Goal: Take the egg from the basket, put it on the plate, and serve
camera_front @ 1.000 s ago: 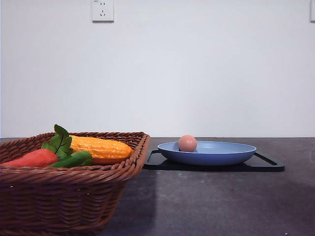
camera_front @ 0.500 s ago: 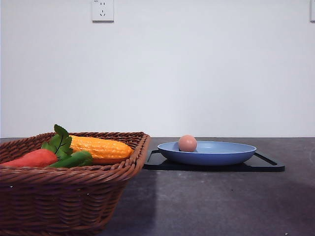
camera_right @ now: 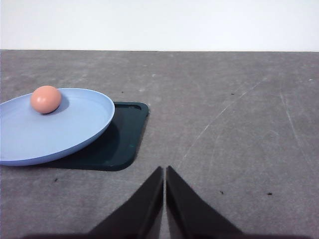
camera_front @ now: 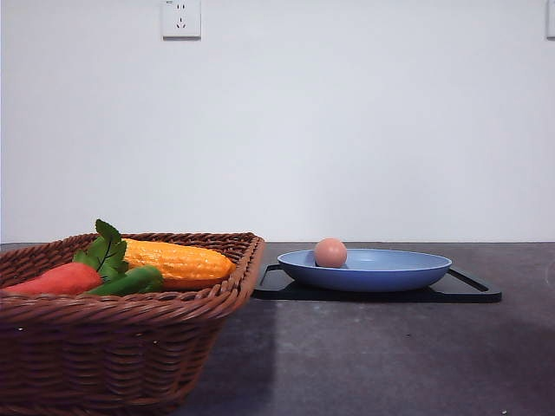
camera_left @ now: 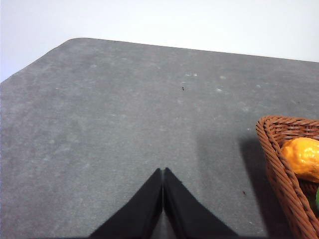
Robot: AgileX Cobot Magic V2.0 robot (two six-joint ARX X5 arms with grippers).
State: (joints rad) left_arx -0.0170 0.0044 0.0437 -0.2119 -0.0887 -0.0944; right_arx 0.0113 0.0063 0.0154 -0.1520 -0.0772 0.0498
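**Egg is on the plate; the task looks almost finished**

From my station I see the egg (camera_front: 330, 252) lying on the blue plate (camera_front: 390, 270), near its left side in the front view. The plate sits on a flat black tray (camera_front: 473, 293), which rests on the grey table (camera_front: 373, 355). The right wrist view gives the same picture: the egg (camera_right: 46, 98) is inside the plate's rim, and nothing touches it.

The basket (camera_front: 121, 347) at the left holds a corn cob (camera_front: 178, 259), a carrot (camera_front: 56, 279) and some green leaves (camera_front: 106, 245). I see no egg in it.

The left gripper (camera_left: 163, 172) has its fingers pressed together, empty, above bare table just beside the basket corner. The right gripper (camera_right: 164, 170) is also closed with nothing between its fingers, over the table near the tray and apart from the plate.

I judge that the transfer is done. Whether "serve" asks for one more move, such as pushing the plate forward, I cannot tell; if not, nothing is left.
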